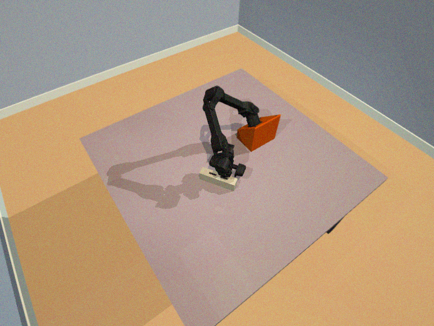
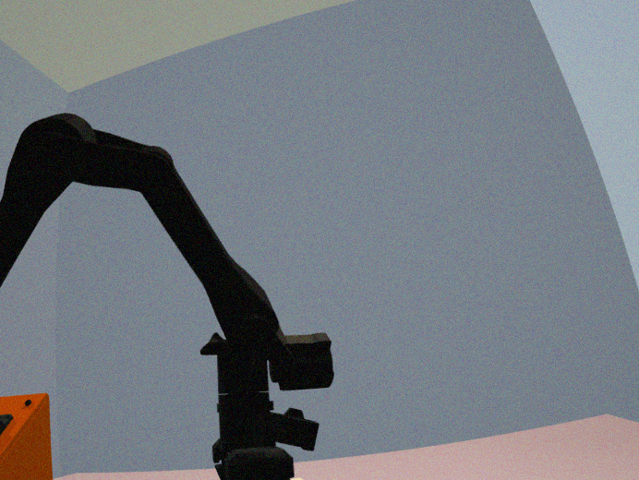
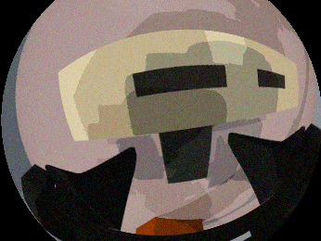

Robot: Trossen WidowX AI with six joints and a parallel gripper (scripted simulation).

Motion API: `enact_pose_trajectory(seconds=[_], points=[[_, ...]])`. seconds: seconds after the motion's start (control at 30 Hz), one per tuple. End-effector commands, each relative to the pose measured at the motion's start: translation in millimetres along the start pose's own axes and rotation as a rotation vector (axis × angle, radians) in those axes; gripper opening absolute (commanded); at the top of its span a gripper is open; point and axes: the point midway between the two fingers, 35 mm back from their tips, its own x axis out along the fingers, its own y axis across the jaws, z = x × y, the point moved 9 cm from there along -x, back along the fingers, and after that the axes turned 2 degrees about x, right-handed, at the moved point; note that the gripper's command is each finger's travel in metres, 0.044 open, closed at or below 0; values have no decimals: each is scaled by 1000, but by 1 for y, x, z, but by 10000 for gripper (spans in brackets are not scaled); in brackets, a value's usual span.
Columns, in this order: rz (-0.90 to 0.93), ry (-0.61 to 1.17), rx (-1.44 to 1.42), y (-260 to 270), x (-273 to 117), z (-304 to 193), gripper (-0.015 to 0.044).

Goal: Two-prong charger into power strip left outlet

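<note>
My gripper [image 1: 225,175] [image 2: 258,464] [image 3: 184,145] is standing wide open, gripping nothing; I should be backing straight off, sparing the dark block [image 3: 187,158] at lower centre any sideways nudge.

A black, block-shaped charger [image 3: 186,155] stands between the gripper's [image 1: 224,176] [image 2: 258,467] [image 3: 182,144] spread fingers, ungripped; its prongs are hidden.
The long cream power strip [image 1: 216,181] [image 2: 296,478] [image 3: 111,111] lies flat beneath the gripper, dark rectangles on its top.
</note>
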Motion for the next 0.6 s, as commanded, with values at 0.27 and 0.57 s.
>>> enact_pose_trajectory(seconds=[0.27,0.57], points=[[6,0,-4,0,1,-9,440],[6,1,-4,-1,2,-18,440]])
